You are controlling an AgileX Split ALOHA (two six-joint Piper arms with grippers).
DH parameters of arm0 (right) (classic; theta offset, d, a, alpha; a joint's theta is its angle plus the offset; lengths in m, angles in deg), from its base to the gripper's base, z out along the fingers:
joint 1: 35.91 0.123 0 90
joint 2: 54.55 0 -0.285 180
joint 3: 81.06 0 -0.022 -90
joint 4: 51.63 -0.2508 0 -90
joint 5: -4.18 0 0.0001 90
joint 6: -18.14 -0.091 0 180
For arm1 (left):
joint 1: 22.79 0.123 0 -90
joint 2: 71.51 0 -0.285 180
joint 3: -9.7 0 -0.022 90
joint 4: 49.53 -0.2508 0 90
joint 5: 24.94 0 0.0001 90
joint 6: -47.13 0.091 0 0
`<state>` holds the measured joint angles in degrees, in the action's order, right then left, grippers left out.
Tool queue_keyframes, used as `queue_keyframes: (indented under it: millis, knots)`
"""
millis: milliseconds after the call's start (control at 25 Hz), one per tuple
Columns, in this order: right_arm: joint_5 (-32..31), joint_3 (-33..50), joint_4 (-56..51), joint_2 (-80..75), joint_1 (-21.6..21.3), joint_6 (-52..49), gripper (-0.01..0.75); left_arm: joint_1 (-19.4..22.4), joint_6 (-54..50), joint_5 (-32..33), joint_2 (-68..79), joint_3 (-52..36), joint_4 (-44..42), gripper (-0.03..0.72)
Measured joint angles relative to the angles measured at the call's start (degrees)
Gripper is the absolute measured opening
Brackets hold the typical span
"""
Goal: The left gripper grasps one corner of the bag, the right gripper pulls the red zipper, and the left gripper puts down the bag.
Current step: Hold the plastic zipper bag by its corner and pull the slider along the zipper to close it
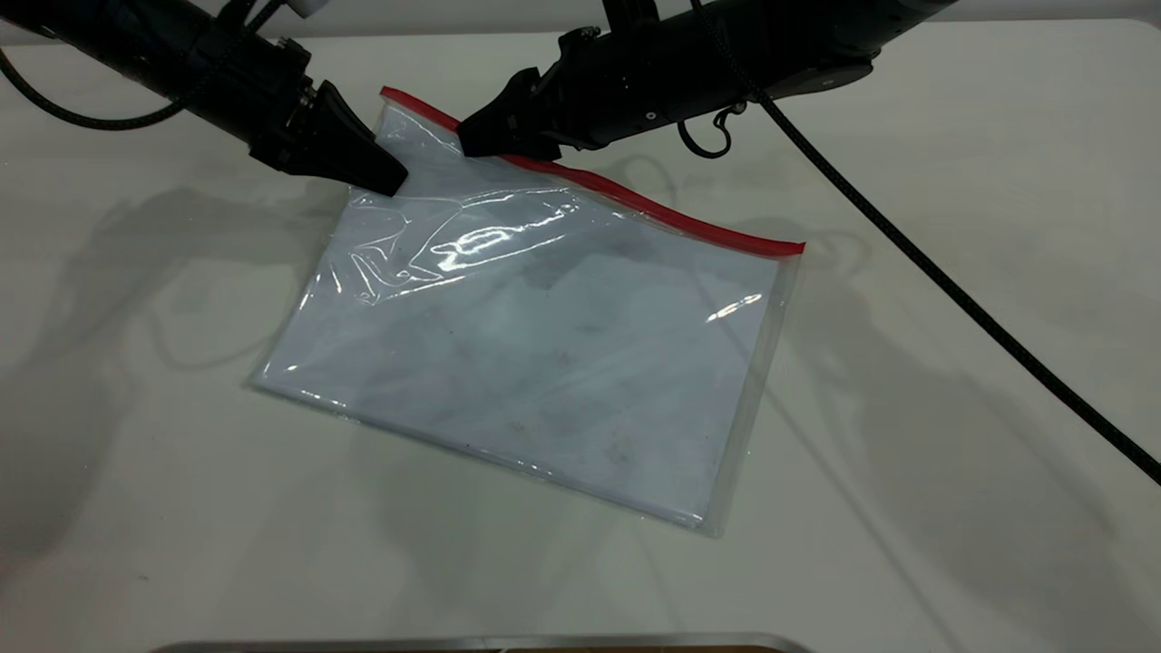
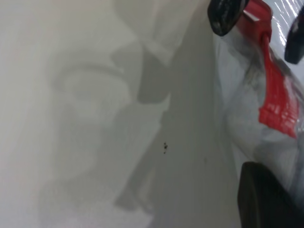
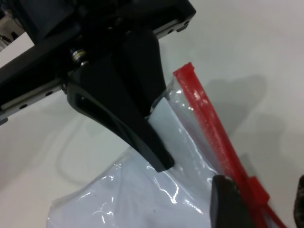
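The bag (image 1: 544, 354) lies flat on the white table, with its far left corner lifted. My left gripper (image 1: 385, 177) is shut on that corner, just below the end of the red zipper (image 1: 671, 213). The right wrist view shows it (image 3: 159, 159) pinching the clear plastic. My right gripper (image 1: 472, 141) is at the zipper close to the same corner. Its jaws are open and straddle the small red slider tab (image 3: 259, 190), with a gap on one side. The left wrist view shows the slider (image 2: 259, 23) between the right gripper's fingertips (image 2: 223, 14).
The right arm's thick braided cable (image 1: 952, 290) hangs across the right side of the table (image 1: 136, 472). A metal edge (image 1: 472, 644) shows at the near border. The bag's plastic is creased near the held corner (image 1: 408, 254).
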<state>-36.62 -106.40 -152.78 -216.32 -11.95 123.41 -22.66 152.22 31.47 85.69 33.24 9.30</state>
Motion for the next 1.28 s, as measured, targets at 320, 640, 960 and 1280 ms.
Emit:
queue_keyframes:
  millis: [320,640,960,1280]
  knots:
    - [-0.66,0.0,0.0,0.0,0.0,0.0,0.225,0.0,0.05,0.01,0.0,0.0,0.0,0.051]
    - [-0.71,0.0,0.0,0.0,0.0,-0.2,0.035,0.0,-0.23,0.06,0.0,0.0,0.15,0.051]
    - [-1.54,-0.4,-0.71,0.0,-0.71,-0.2,0.035,0.98,1.89,1.75,0.05,0.0,5.77,0.051]
    - [-2.77,-0.57,-1.62,0.44,-2.52,-0.2,0.033,3.46,5.4,6.22,0.18,0.0,15.27,0.051]
